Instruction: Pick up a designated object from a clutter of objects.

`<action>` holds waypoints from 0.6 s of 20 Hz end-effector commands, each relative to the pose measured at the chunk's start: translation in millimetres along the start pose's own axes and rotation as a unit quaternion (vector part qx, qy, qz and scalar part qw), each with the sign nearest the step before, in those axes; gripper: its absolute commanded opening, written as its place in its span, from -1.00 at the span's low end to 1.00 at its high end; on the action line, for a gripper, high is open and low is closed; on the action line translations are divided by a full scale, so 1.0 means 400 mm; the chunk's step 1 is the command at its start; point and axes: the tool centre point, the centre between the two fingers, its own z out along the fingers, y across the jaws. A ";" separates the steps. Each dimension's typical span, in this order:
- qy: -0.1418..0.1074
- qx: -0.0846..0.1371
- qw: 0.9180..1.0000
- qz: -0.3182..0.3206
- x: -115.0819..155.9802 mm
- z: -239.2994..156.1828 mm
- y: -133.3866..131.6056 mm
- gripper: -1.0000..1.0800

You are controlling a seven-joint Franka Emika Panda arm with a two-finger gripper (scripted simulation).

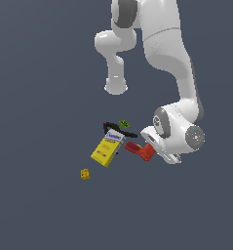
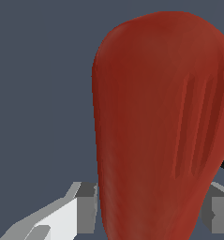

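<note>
The designated object, a red L-shaped drill-like piece [image 1: 138, 149], lies at the exterior view's right edge of the clutter of objects, just right of the yellow box. My gripper [image 1: 150, 151] comes down on it from the exterior view's right, its white hand low over the thick end. In the wrist view the red body [image 2: 155, 117] fills most of the picture and sits between my two grey fingers [image 2: 86, 206], which press against both of its sides. My gripper [image 2: 153, 213] is shut on it.
A yellow box with a white-blue label [image 1: 105, 150] lies beside the red piece. A thin black curved piece [image 1: 119, 130] and a tiny green piece [image 1: 124, 123] sit behind it. A small yellow cube [image 1: 85, 174] stands apart at the front left.
</note>
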 end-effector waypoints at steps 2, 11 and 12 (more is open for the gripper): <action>0.000 0.000 1.000 0.000 0.000 0.000 0.000 -1.00; 0.000 0.000 1.000 0.000 -0.027 -0.048 0.022 -1.00; 0.000 0.000 1.000 0.000 -0.034 -0.059 0.027 -1.00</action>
